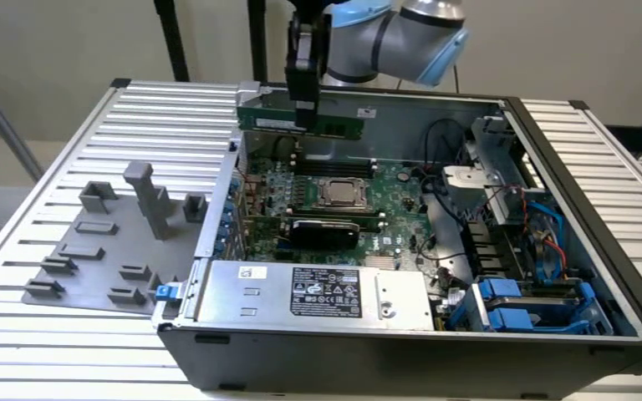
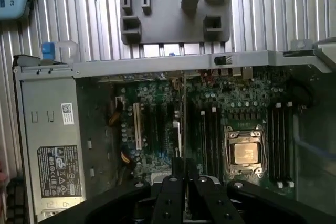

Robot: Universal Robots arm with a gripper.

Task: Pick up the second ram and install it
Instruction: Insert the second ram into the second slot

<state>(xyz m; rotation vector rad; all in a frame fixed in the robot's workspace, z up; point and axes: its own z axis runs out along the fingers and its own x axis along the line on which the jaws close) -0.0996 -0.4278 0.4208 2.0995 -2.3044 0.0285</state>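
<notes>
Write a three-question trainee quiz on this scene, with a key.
1. What is the gripper holding?
2. True or false: that item is seated in a slot.
3. In the exterior view, on which side of the computer case does the grey holder plate lie? A) left B) right C) inside it

Key:
1. The second ram, held in the air over the open case.
2. False.
3. A.
</notes>
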